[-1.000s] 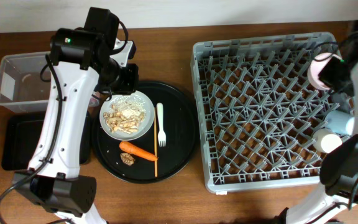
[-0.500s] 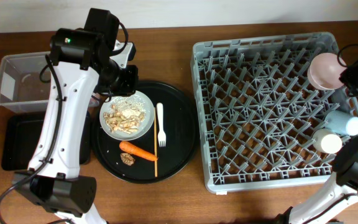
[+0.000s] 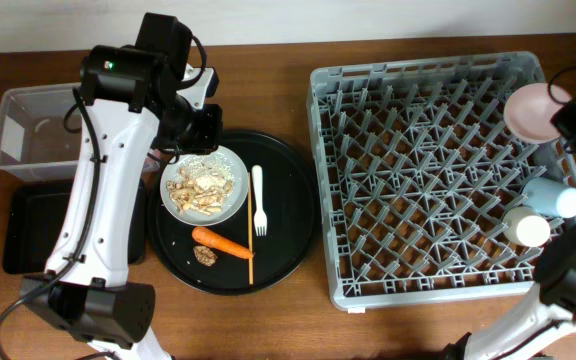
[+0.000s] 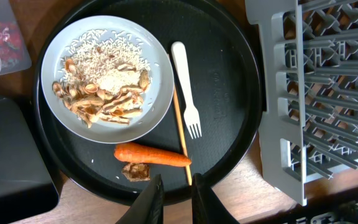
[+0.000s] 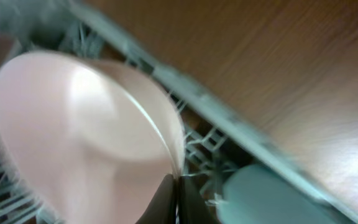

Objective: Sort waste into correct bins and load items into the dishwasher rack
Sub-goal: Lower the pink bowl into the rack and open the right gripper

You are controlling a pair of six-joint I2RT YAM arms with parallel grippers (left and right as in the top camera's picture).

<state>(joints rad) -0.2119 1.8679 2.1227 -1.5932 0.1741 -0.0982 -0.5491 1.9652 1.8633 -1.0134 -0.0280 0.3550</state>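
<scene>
The left gripper [image 4: 176,190], fingers narrowly apart and empty, hangs above the round black tray [image 3: 293,215]. The plate [image 4: 157,99] of food scraps [image 4: 107,84] lies up-left of it in the wrist view. The right gripper [image 5: 176,190], fingers pinching the pink bowl's rim, sits at the dishwasher rack's [image 3: 418,200] upper-right corner, so the left arm is nearer.

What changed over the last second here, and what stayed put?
The right gripper swung off the dishwasher rack to its right edge, holding the pink bowl at the far right corner, nudged slightly rightward; its jaws are shut. The left gripper, plate, fork and carrot stayed put.
</scene>
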